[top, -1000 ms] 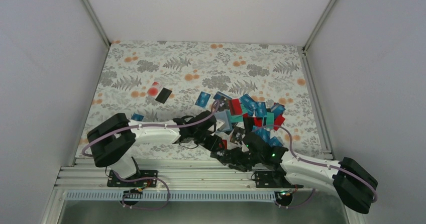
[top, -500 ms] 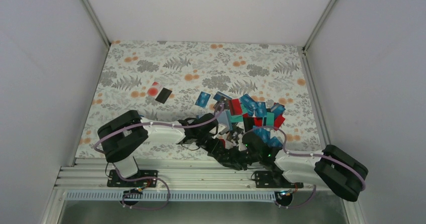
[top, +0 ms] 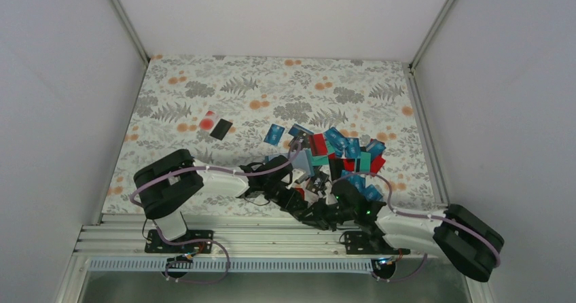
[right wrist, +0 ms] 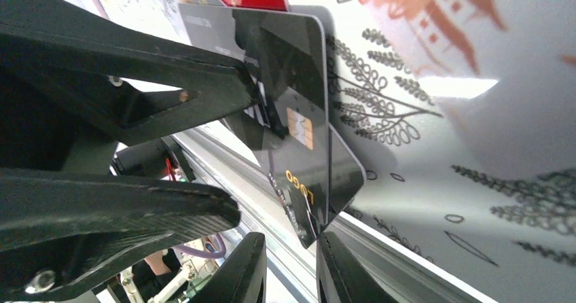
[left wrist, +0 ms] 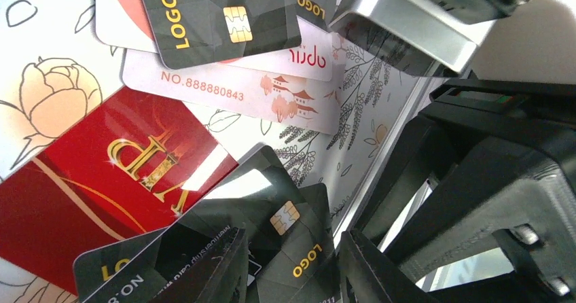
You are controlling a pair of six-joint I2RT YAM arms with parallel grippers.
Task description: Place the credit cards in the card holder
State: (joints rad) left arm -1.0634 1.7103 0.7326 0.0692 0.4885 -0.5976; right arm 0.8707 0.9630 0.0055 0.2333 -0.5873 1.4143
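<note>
Now your left claw [left wrist: 292, 265] stands part open over a black card [left wrist: 272, 215], lower centre; the right claw [right wrist: 289, 269] stands narrow at its corner, grip unclear.

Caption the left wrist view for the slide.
Left hand is part open at a black card next to a red VIP card on the floral table.

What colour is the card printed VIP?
The VIP card is red with gold lettering; the left wrist view shows it best.

"LOGO" on black card [left wrist: 261, 204], "NO.888880843" on pale card [left wrist: 231, 89], gold "VIP" on red card [left wrist: 102, 181]
</note>
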